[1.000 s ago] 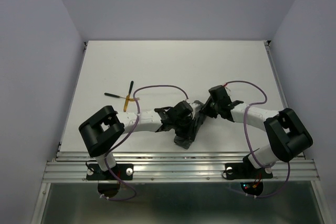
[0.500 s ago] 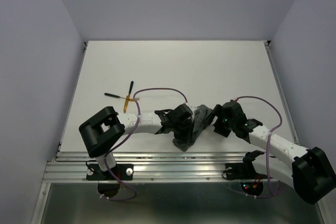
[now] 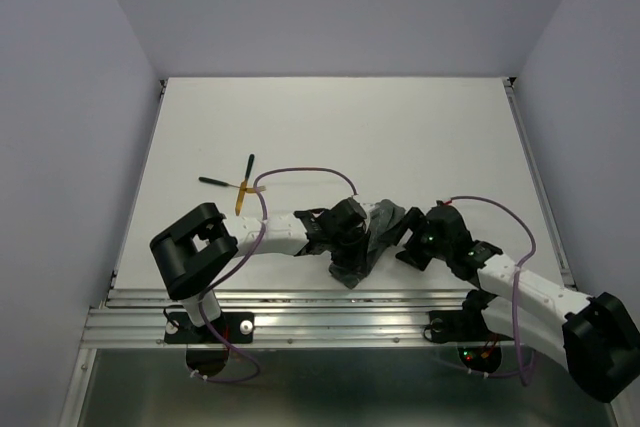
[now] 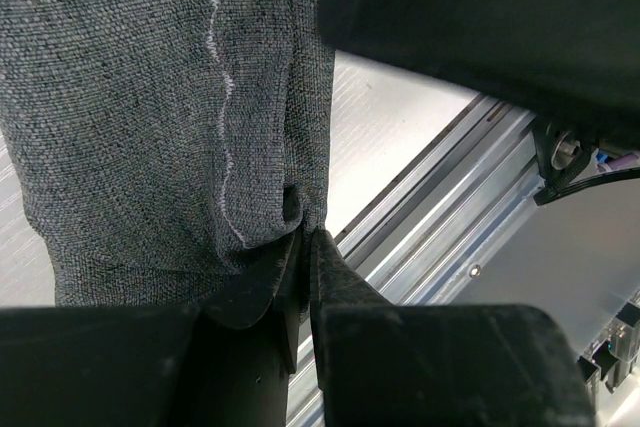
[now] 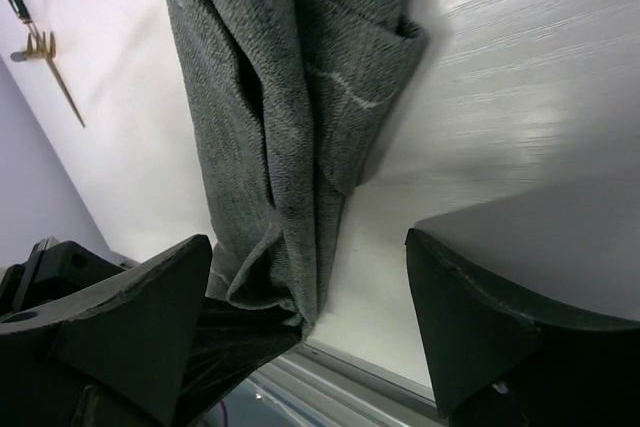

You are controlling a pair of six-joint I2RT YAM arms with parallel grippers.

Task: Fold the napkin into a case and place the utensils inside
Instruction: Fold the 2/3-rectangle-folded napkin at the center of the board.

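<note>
My left end effector (image 4: 306,243) is nearly closed, pinching a fold of the napkin (image 3: 381,223). The napkin is bunched into a strip near the table's (image 3: 330,127) front edge — long axis front-left to far-right. My right end effector (image 5: 310,297) gapes wide, empty, just beside it.

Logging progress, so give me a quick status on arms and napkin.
Left tool shut on napkin. Right tool open, empty. Napkin bunched, no case yet. Utensils lie apart, nothing blocking.
</note>
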